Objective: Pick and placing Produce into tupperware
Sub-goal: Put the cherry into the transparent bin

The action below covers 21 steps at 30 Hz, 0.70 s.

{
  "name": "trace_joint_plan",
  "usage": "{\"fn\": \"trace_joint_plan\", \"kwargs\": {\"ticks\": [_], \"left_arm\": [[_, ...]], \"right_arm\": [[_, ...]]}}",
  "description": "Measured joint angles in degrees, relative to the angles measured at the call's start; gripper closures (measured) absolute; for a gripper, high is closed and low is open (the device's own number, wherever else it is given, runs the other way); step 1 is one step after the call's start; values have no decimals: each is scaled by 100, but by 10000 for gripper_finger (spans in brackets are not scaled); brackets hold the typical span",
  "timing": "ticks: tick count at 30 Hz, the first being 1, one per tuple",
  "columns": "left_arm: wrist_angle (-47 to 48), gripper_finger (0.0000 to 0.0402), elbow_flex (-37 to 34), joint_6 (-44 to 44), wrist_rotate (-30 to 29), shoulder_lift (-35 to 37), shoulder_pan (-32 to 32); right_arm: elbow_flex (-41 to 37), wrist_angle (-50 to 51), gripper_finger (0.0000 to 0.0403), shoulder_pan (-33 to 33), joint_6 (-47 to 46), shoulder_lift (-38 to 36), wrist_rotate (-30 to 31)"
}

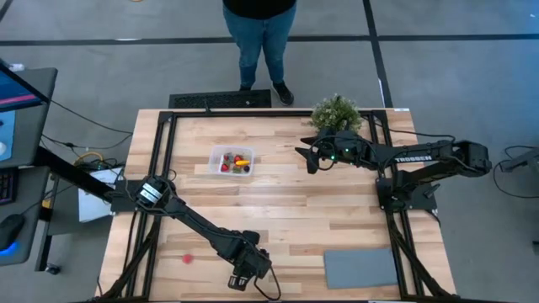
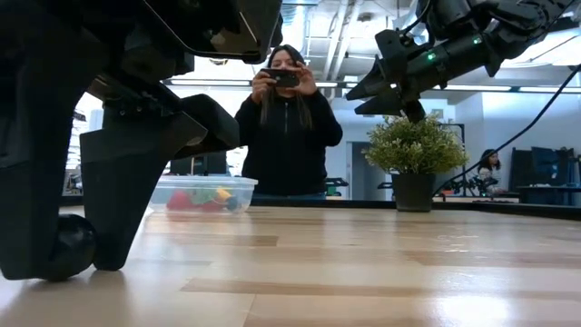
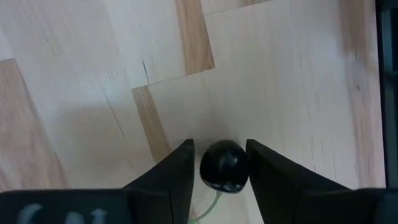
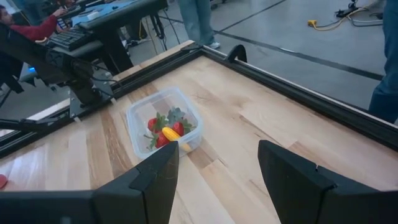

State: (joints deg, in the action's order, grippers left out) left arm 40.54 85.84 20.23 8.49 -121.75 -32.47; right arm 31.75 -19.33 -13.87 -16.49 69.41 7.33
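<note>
Left pincer (image 3: 221,163) down on the counter (image 1: 286,210) near its front edge, fingers narrowly flanking a dark berry (image 3: 224,165). Right pincer (image 4: 217,168) raised beside the plant (image 1: 336,112), spread wide, empty. Tupperware (image 1: 232,161) holding red and yellow produce (image 4: 166,132).

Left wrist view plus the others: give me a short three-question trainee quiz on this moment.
1. True or false: the left gripper has its fingers either side of a dark berry on the table.
2. The right gripper is: A) inside the clear box, B) raised beside the plant, C) on the grey mat.
3. Fill in: a loose red piece lies near the ___ arm.

Key: 1 true; 2 B; 3 left.
</note>
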Motion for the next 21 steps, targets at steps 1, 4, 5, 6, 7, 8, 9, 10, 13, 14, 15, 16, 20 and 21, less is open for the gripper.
{"fn": "trace_joint_plan", "kwargs": {"ticks": [1, 4, 5, 6, 7, 8, 9, 10, 13, 14, 15, 16, 20, 21], "left_arm": [[13, 269, 0, 0, 23, -2, 0], [36, 269, -2, 2, 64, -2, 2], [42, 269, -2, 2, 73, -2, 8], [47, 269, -2, 2, 82, -2, 11], [49, 269, -2, 2, 91, -4, 18], [50, 269, -3, 2, 105, -4, 26], [53, 269, -4, 2, 121, -4, 37], [54, 269, -4, 2, 133, -4, 43], [58, 269, -7, 2, 136, -4, 61], [60, 269, -7, 2, 138, -4, 66], [63, 269, -7, 0, 138, -4, 66], [65, 270, -7, -2, 135, -4, 66], [70, 287, -7, -16, 122, -4, 79], [71, 294, -7, -21, 133, -4, 100]], "right_arm": [[0, 0, 159, 0, 0, 0, 0], [0, 0, 159, 0, 0, 0, 0], [0, 0, 159, 0, 0, 0, 0], [0, 0, 159, 0, 0, 0, 0], [0, 0, 159, 0, 0, 0, 0], [0, 0, 159, 0, 0, 0, 0], [0, 0, 159, 0, 0, 0, 0], [0, 0, 159, 0, 0, 0, 0], [0, 0, 159, 0, 0, 0, 0], [0, 0, 159, 0, 0, 0, 0], [0, 0, 159, 0, 0, 0, 0], [0, 0, 159, 0, 0, -1, 0], [0, 0, 159, 0, 2, 0, 0], [0, 0, 159, 0, 2, 0, 0]]}}
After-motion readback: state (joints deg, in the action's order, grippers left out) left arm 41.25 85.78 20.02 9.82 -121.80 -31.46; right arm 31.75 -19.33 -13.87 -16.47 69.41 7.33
